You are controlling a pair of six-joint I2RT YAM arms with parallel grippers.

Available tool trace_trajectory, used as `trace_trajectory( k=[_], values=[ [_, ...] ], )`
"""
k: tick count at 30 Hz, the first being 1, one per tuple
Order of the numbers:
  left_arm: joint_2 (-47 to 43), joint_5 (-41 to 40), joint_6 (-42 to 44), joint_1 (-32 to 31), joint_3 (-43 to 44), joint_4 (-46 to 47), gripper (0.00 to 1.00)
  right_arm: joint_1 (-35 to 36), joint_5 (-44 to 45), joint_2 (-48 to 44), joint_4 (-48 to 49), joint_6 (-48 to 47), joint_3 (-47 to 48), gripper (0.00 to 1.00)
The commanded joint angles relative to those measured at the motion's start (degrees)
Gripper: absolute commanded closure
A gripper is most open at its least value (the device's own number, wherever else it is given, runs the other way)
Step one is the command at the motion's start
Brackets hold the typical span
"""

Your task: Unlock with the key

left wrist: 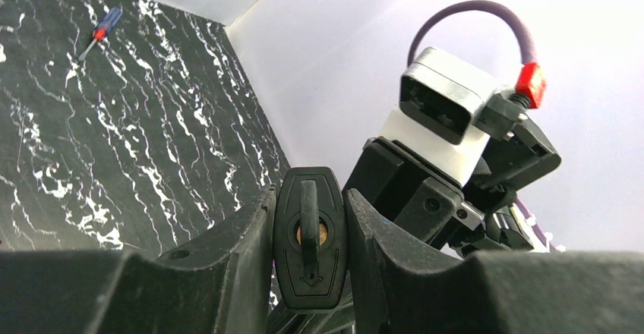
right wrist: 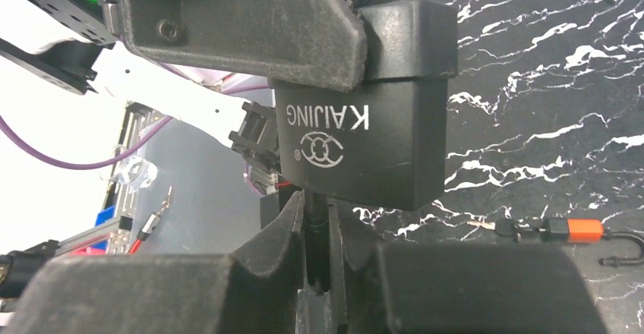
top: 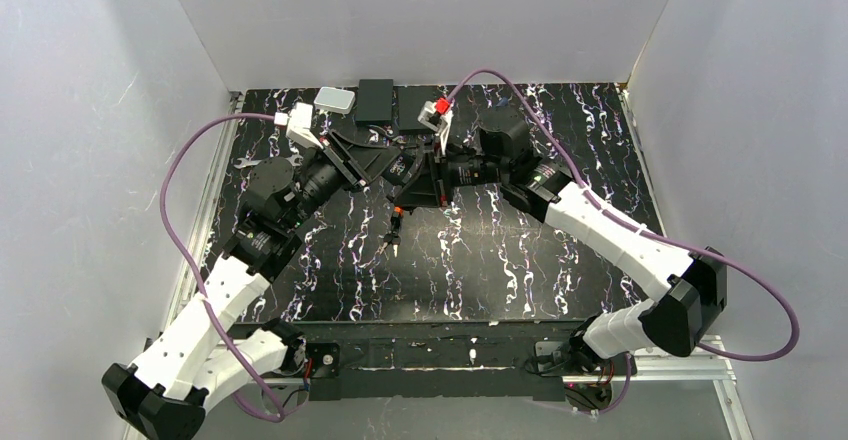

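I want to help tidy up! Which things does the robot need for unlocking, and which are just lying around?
For the job:
padlock
orange-and-black key

Just lying about:
red-and-blue screwdriver
silver wrench
white box
black box

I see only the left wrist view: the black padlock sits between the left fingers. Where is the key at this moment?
Observer: The key lies flat on the table, closer to the table's near edge than the padlock. Nothing holds it.
Operator: What is the right gripper doing?
Observer: The right gripper has its fingers tight around a thin dark bar that sticks out of the padlock's end, probably the shackle.
Operator: Is any marking on the lock?
Observer: Yes, "KAIJING" in white letters on its side.
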Motion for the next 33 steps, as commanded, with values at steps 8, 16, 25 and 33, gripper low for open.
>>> trace_trajectory(
  k=[8,16,25,33],
  values=[
    [-2.0,6.3,7.0,0.0,-1.3,17.7,1.00,-4.2,-7.5,0.0,8.3,7.1,-0.8,0.99],
    [-4.3,5.5,7.3,0.0,-3.5,21.1,1.00,-8.1,-13.8,1.6,23.8,23.2,-4.2,0.76],
    [-4.9,2.9,2.4,0.0,-2.3,21.0,1.00,-8.1,-11.4,-0.8,28.9,26.4,-5.4,0.34],
    [-6.1,1.5,-1.3,0.0,-3.1,21.0,1.00,-7.3,-7.7,0.0,44.2,36.3,-7.7,0.24]
  ],
)
